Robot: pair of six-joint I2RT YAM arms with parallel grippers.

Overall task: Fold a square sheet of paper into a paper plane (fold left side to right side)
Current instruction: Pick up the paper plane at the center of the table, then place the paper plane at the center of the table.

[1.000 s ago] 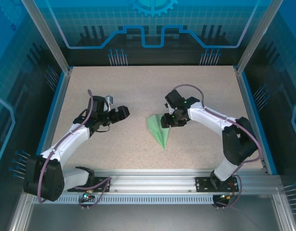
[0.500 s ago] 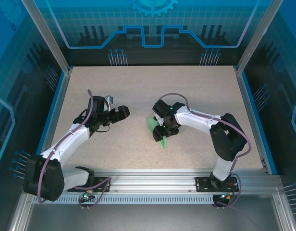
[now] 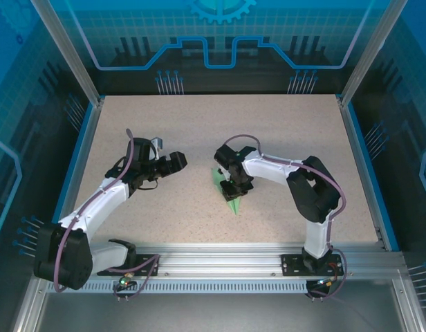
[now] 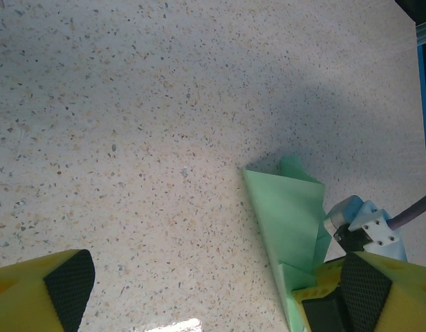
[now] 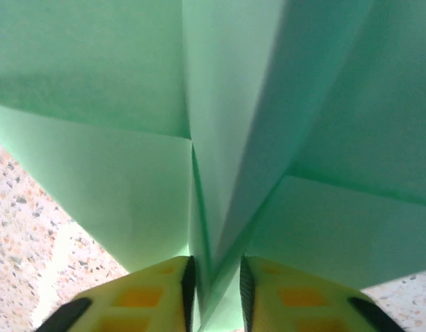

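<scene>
Where right pincer (image 5: pixel 214 275) clamps, paper plane (image 4: pixel 289 214) lies half-hidden.

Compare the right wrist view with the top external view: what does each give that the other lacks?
Right wrist: close up, the right gripper pinches the paper plane's raised centre fold between its fingers. Top external: the left gripper open, apart from the paper, left of it above the table. Both: the green plane with the right gripper on it.
</scene>
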